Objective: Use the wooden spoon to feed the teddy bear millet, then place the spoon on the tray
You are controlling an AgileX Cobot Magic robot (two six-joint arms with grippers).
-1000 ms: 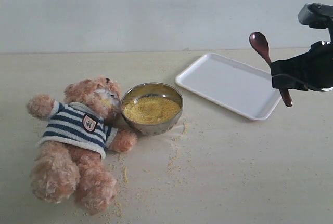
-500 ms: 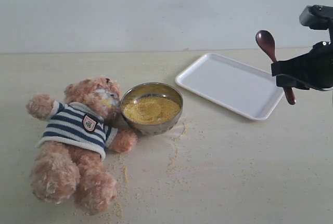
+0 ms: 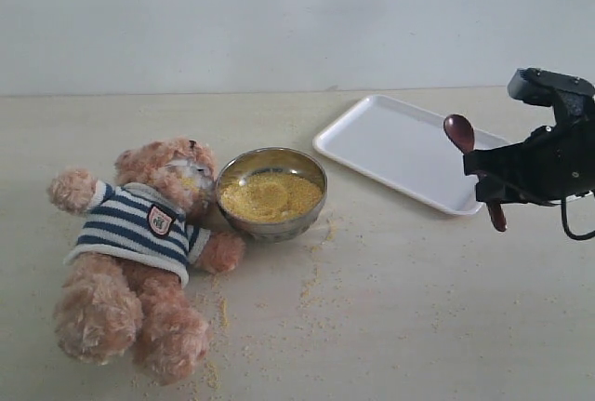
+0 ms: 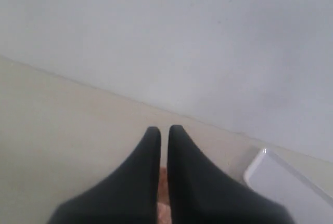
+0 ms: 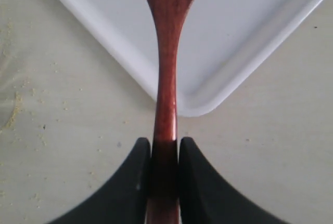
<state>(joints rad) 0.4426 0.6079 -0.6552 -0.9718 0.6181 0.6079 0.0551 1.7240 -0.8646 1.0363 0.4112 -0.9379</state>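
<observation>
Pale wooden table (image 3: 418, 327) fills the lower frame of the exterior view, dusted with stray grains. At lower left the teddy bear (image 3: 139, 243) lies on its back, its head touching the steel bowl (image 3: 271, 226) heaped with millet (image 3: 270, 194). The tray (image 3: 400, 145) sits right of centre, bare. At the right edge the right gripper (image 3: 483, 178) is clamped narrowly on the handle of the wooden spoon (image 3: 458, 131). It holds the spoon off the table, tilted, with the bowl end up and leftward over the tray's near right corner. The tray therefore lies just ahead along the spoon's long axis, and this arm is the nearer one. The left gripper (image 4: 164, 133) is closed on nothing.
</observation>
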